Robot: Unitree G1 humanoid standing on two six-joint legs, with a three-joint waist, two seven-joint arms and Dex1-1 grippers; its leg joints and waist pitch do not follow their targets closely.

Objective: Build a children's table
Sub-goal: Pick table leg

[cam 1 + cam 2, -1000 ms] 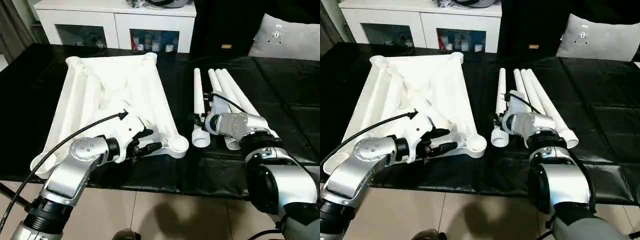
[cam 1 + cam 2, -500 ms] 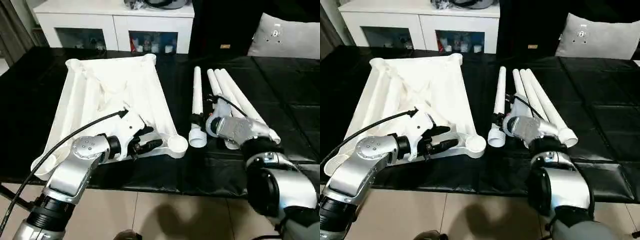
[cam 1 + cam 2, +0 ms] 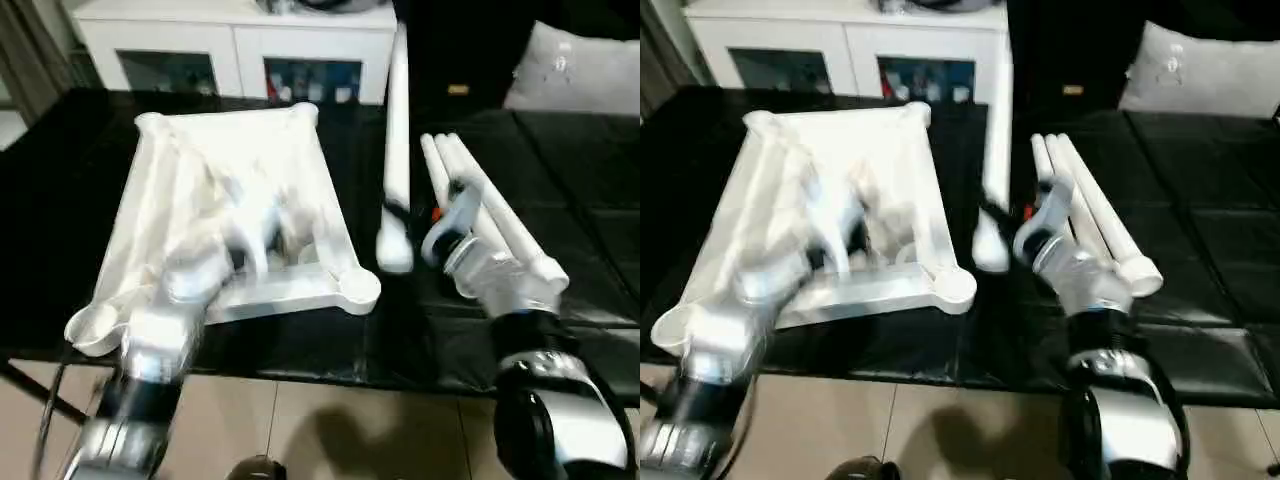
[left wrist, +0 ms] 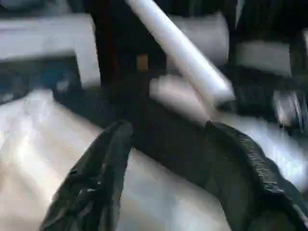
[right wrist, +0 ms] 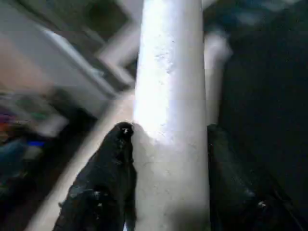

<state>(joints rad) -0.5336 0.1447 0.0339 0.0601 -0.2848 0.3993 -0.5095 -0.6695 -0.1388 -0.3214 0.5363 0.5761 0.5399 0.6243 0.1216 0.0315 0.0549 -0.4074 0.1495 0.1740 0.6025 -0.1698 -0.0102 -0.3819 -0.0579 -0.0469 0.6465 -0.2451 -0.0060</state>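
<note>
At the left of the head view the table top (image 3: 235,200) lies upside down on the black-covered work surface (image 3: 60,200), its ribbed underside facing up and round sockets at its corners, one socket (image 3: 358,290) at the lower centre of the frame and another at the lower left edge; behind it, along the upper left of the frame, stands a white cabinet (image 3: 240,45) with glass-fronted openings; the left arm rises from the lower left and the left gripper (image 4: 166,139) hangs over the near part of the top, blurred in the head view; in the left wrist view its two black fingers (image 4: 103,173) stand well apart with nothing between them, the white top below them; just right of centre a single leg (image 3: 397,140) is lifted off the surface, tilted steeply with its narrow end toward the upper edge of the frame and its wide end (image 3: 394,250) low, near the socket at lower centre but apart from it; the right gripper (image 5: 168,139) is clamped on this leg near its wide end, one black finger pressed on each side of the shaft in the right wrist view; right of it the remaining legs (image 3: 480,205) lie side by side on the black surface; at the upper right of the frame rests a pale cushion (image 3: 580,70).
</note>
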